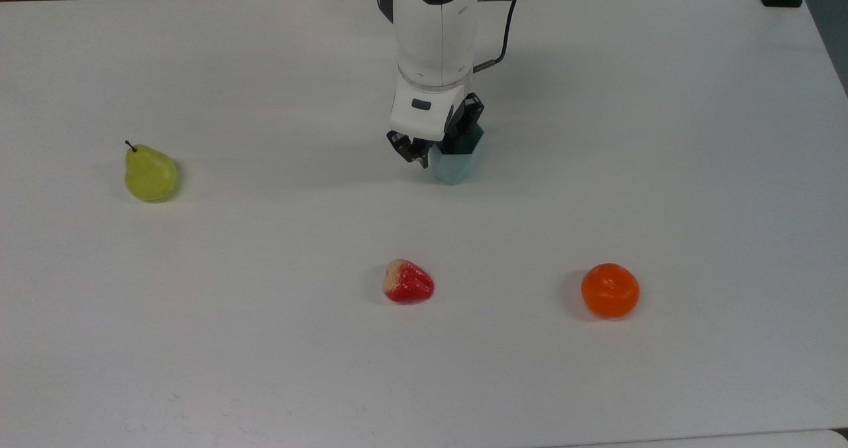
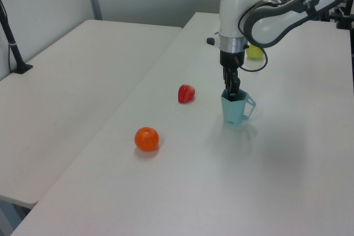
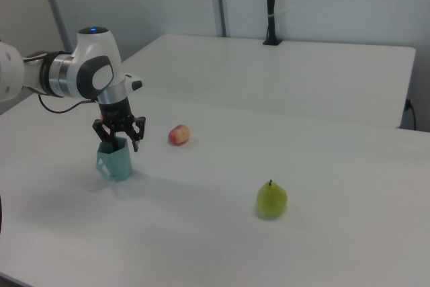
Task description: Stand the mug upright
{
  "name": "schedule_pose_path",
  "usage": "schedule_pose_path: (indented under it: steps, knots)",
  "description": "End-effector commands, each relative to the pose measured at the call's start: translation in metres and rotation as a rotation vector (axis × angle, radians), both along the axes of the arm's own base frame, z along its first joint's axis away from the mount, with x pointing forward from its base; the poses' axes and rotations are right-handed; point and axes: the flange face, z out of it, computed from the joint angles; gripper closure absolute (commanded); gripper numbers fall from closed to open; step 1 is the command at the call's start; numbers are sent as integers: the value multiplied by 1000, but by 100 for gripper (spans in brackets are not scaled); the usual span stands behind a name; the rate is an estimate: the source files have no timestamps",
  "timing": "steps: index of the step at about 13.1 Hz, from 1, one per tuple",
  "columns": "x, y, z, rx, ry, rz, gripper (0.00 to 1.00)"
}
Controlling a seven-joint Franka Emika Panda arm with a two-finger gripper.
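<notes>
Mug (image 2: 235,111) now upright on the white table (image 1: 662,169), rim-up behind the strawberry (image 1: 408,281), gripper (image 2: 233,93) spread with one finger inside the rim, so placing looks done; next: lift straight out without tipping it.

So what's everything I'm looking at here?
mug: one, pale teal, upright on the table, mid-back in the top view
pear: one, yellow-green, the top view's left
strawberry: one, red, in front of the mug in the top view
orange: one, orange, the top view's right
table: one, white, under it all
gripper: one, black, at the mug's rim, on a white arm
</notes>
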Motion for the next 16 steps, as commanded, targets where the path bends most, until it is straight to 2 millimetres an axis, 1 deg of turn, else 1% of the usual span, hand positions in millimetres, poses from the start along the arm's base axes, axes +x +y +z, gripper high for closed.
schedule_pose_path:
  steps: [1,2,4,5,6,8,10,12,14,16]
  knots:
    - [-17,-6,50,-11,25,-105,0]
    - [-17,-9,63,-22,28,-138,0]
    - [-24,-18,98,-93,28,-235,0]
    - [-33,-25,122,-113,14,-279,0]
    - [-46,-42,151,-110,4,-331,0]
    - [-63,-70,182,-100,16,-388,0]
    - [-76,-87,203,-79,28,-425,0]
    - [-89,-123,223,-45,38,-493,0]
    - [-91,-134,227,-43,34,-511,0]
    - [-90,-129,226,-47,31,-505,0]
